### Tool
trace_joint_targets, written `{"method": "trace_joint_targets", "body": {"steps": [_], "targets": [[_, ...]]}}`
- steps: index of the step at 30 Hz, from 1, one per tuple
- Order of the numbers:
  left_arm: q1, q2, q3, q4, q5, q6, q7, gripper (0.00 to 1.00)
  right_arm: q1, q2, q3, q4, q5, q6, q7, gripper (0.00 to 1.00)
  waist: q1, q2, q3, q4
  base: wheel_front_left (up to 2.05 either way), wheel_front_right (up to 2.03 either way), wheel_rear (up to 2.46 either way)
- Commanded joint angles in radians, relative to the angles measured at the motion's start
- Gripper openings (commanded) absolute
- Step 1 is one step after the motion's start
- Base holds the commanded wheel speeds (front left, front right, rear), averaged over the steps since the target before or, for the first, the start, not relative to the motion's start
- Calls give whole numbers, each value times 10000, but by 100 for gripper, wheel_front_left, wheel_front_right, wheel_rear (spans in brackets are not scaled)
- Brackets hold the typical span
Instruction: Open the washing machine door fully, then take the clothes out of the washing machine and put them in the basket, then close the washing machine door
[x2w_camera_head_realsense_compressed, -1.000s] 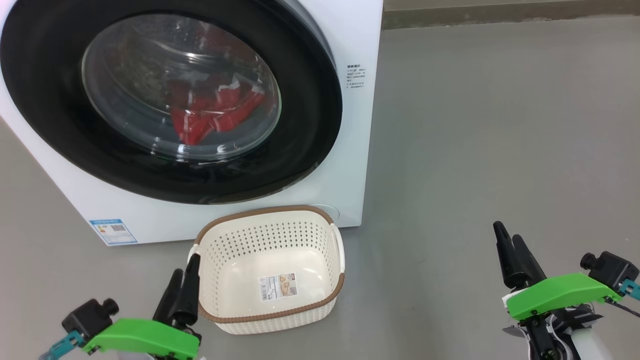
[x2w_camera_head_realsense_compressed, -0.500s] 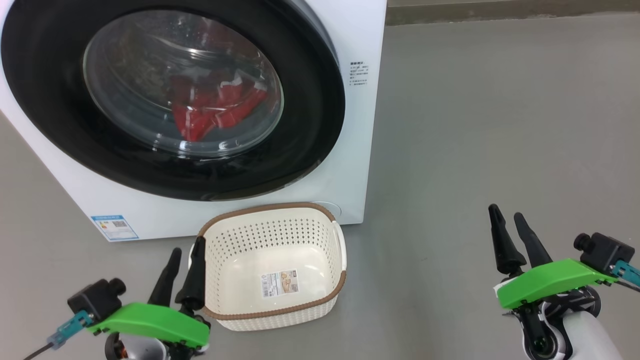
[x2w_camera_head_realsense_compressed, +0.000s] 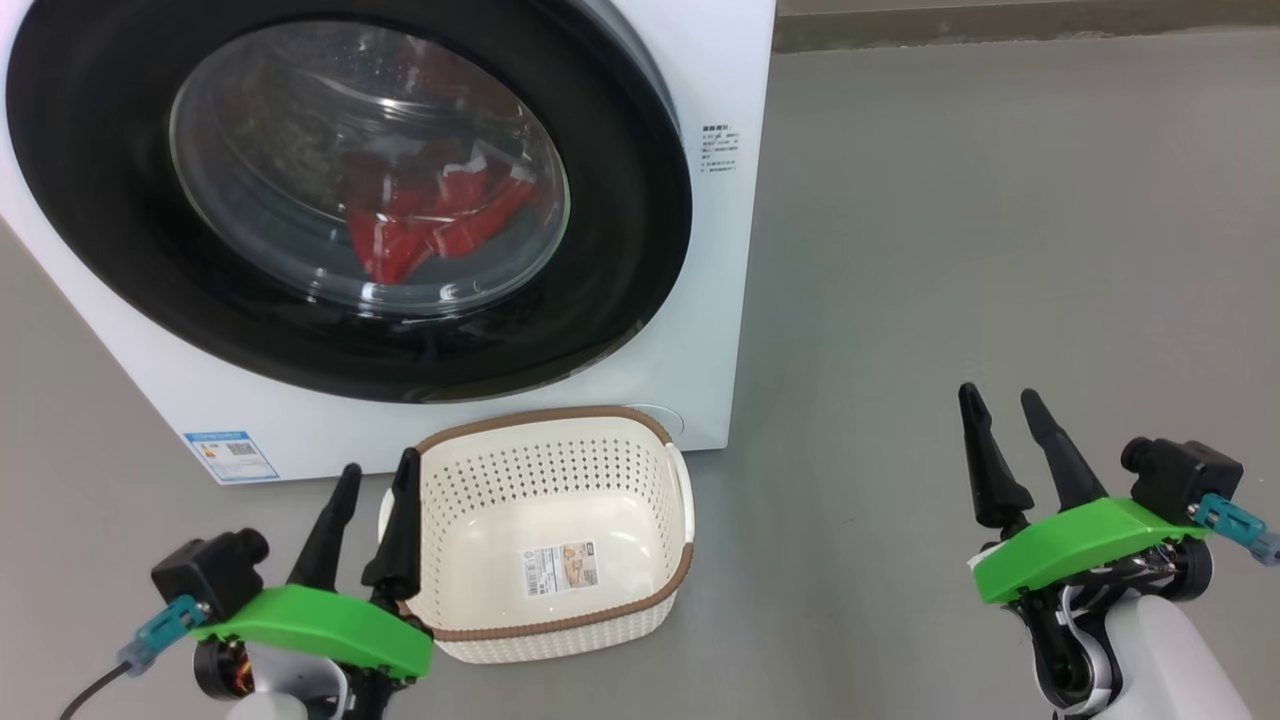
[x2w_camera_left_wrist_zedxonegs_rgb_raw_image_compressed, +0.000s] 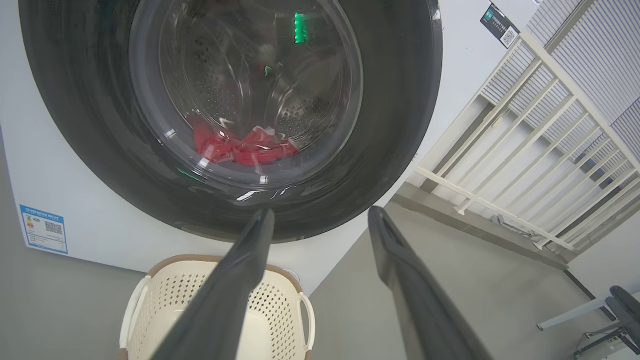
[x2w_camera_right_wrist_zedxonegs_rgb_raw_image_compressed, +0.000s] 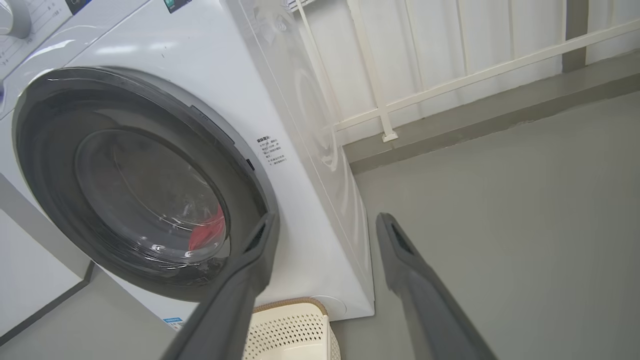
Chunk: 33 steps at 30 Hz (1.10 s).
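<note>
The door sits closed against the washer, its black rim ringing the glass. Behind the glass the red clothes lie heaped at the bottom of the drum. The basket stands on the floor just in front of the washer, below the door. The left gripper hangs at the basket's left rim, fingers spread and holding nothing; whether it touches the rim I cannot tell. The right gripper hovers well to the right above the floor, fingers likewise spread, grasping nothing.
</note>
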Motion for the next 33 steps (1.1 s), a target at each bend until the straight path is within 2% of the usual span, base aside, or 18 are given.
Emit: {"method": "trace_joint_targets", "body": {"steps": [1, 33], "targets": [[-516, 122, 193, -192, 263, 18, -119, 100, -524, -105, 200, -235, -267, 84, -129, 100, -1, 0, -3, -3, 0, 0, 0], [-1336, 179, -61, 177, 4111, -16, -1086, 100, -1196, -163, 769, -154, -3951, 117, -1097, 100, -1, 0, -18, -1, 0, 0, 0]]}}
